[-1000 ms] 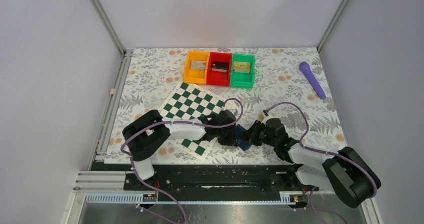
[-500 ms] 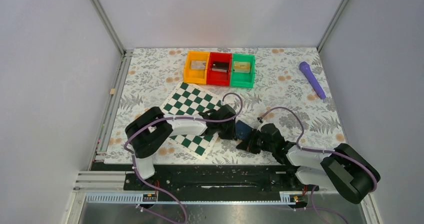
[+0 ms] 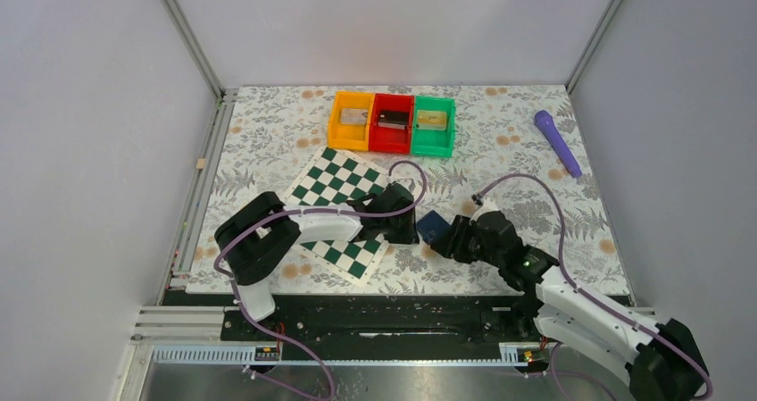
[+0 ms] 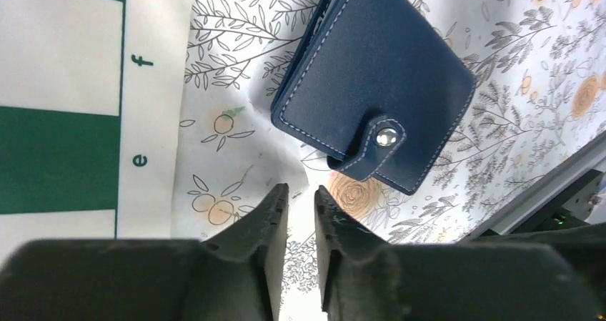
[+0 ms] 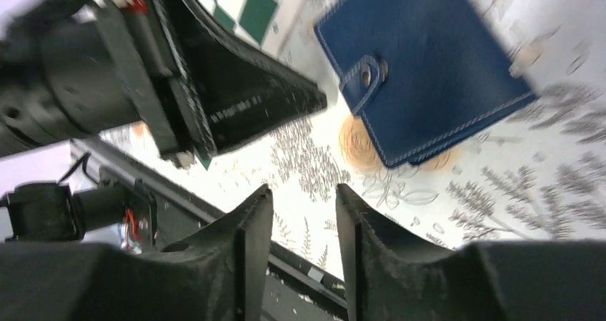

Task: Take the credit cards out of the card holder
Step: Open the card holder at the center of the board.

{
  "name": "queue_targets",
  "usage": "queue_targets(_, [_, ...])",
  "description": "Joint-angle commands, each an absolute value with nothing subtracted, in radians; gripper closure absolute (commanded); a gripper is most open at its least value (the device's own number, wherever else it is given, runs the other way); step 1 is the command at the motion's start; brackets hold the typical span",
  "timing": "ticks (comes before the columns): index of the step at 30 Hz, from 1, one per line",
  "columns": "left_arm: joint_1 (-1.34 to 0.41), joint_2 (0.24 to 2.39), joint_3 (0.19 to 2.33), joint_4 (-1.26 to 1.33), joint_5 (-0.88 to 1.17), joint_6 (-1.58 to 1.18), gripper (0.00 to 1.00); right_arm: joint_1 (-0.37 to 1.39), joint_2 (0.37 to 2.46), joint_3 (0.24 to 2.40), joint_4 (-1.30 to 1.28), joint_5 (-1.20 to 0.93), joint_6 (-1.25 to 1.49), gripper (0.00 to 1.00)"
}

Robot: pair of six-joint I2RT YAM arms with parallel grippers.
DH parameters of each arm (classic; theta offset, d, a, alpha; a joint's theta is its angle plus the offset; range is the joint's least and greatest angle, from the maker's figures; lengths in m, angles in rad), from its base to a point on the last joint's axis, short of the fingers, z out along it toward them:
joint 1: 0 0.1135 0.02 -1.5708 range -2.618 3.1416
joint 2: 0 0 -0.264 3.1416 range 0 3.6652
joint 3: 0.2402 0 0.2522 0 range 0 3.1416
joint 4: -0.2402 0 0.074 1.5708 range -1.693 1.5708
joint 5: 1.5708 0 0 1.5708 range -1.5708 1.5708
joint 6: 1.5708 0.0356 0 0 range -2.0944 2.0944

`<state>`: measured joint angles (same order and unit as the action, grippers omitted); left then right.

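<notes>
Floral cloth [image 3: 268, 142], thin and creased, covers table. Chessboard [image 3: 344, 187], flat green-white squares, lies on it. Wallet [image 4: 371, 78]: blue stitched leather-like rectangle, rounded corners, folded closed, on cloth just beside board, between both grippers. Left gripper [image 4: 300, 192]: dark fingers, narrow gap, empty. Right gripper [image 5: 304, 192]: wider gap, empty. Round metal snap [image 4: 386, 139] fastens tab.
</notes>
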<state>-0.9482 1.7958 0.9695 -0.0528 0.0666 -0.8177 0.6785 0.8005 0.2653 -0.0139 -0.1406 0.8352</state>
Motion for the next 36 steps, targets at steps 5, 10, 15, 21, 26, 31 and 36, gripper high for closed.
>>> queue_targets(5, [-0.980, 1.730, 1.019, -0.030, 0.004, -0.790, 0.54, 0.489, 0.854, 0.477, -0.264, -0.026, 0.560, 0.43])
queue_targets(10, [-1.003, 1.793, 1.104, -0.087, -0.067, -0.791, 0.44, 0.381, 1.015, 0.541, -0.214, -0.194, 0.467, 0.41])
queue_targets(15, [-1.003, 1.846, 1.141, -0.089, -0.070, -0.816, 0.38, 0.337, 1.163, 0.603, -0.199, -0.312, 0.407, 0.41])
queue_targets(21, [-1.003, 1.889, 1.164, -0.132, -0.092, -0.823, 0.38, 0.305, 1.256, 0.607, -0.182, -0.313, 0.391, 0.40])
queue_targets(26, [-1.003, 1.913, 1.173, -0.138, -0.078, -0.815, 0.42, 0.293, 1.305, 0.585, -0.143, -0.336, 0.409, 0.40])
queue_targets(31, [-1.005, 1.901, 1.162, -0.135, -0.050, -0.796, 0.66, 0.291, 1.304, 0.565, -0.134, -0.335, 0.475, 0.43])
queue_targets(36, [-1.005, 1.844, 1.115, -0.110, -0.030, -0.780, 0.86, 0.290, 1.289, 0.524, -0.139, -0.312, 0.538, 0.44])
